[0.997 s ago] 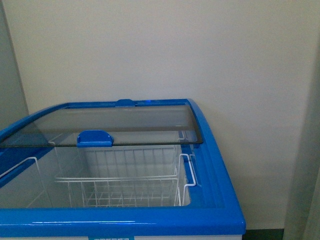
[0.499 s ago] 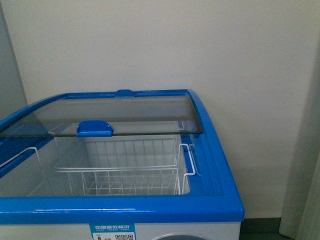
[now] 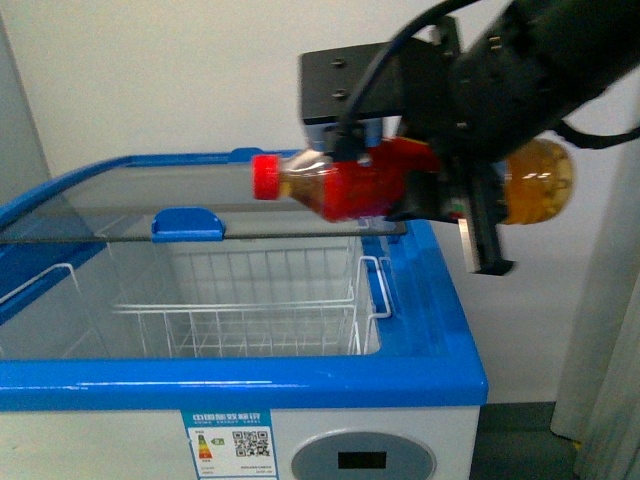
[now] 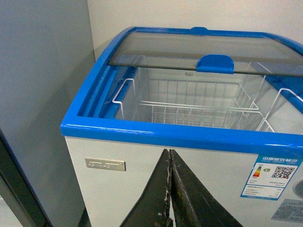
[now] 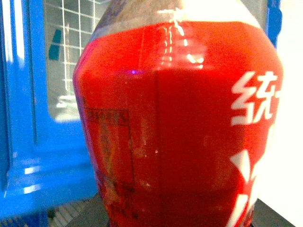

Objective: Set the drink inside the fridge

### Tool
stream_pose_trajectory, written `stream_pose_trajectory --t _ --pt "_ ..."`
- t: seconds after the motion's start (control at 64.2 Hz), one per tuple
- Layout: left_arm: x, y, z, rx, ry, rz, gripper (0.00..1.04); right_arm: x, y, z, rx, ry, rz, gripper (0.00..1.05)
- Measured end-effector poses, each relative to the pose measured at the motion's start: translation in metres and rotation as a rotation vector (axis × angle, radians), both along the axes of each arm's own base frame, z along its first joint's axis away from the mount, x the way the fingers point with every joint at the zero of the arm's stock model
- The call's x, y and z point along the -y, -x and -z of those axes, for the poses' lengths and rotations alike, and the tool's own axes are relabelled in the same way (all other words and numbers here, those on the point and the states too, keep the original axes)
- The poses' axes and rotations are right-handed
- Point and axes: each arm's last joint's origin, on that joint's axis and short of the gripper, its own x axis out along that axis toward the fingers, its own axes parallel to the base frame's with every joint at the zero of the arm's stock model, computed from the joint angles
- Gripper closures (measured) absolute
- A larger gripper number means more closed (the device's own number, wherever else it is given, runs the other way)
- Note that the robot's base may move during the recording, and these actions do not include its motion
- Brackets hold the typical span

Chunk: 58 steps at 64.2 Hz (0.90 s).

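1 drink [image 3: 345, 185], 1 fridge [image 3: 300, 385] and 2 tools are in view. The right tool [image 3: 440, 195] is clamped around the drink's red-wrapped middle and holds it on its side in the air, with the red cap toward the robot's left and the amber base toward its right. The bottle hangs above the fridge's far right corner, over the near edge of the glass lid [image 3: 250, 205], and touches neither.

The left tool [image 4: 169, 189] has its 2 dark fingers pressed together with nothing between them, low in front of the fridge's white front. The lid, with 1 blue handle [image 3: 188, 224], sits slid toward the wall, so the near half is open above 1 white wire basket [image 3: 260, 325].

A cream wall [image 3: 150, 70] stands behind the fridge and a grey panel [image 4: 42, 94] stands just beside its left side.

The fridge front carries 1 energy label [image 3: 232, 440] with a QR code and Chinese print too small to read, 1 grey oval panel [image 3: 362, 460], and 1 metal badge [image 4: 105, 164] whose writing is blurred. In the right wrist view the red wrap [image 5: 180, 132] shows large white Chinese characters, the first being 统.
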Motion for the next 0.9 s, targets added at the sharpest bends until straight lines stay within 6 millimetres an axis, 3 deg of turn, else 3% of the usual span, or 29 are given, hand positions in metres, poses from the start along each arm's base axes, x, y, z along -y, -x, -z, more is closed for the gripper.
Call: stream_pose_trajectory --t 0.203,0.343,0.67,0.904 --pt "0.000 0.000 0.011 0.006 0.000 0.000 1.02 -0.057 -0.036 0.031 -0.053 -0.027 -0.043 0.68" --pt "0.000 0.001 0.010 0.011 0.000 0.000 1.02 -0.077 -0.051 0.049 -0.082 -0.045 -0.041 0.68" --pt "0.000 0.001 0.010 0.012 0.000 -0.001 1.02 -0.101 -0.072 0.089 -0.133 -0.053 -0.037 0.68" --pt "0.000 0.001 0.010 0.012 0.000 -0.001 1.02 -0.108 -0.088 0.096 -0.101 -0.059 -0.024 0.69"
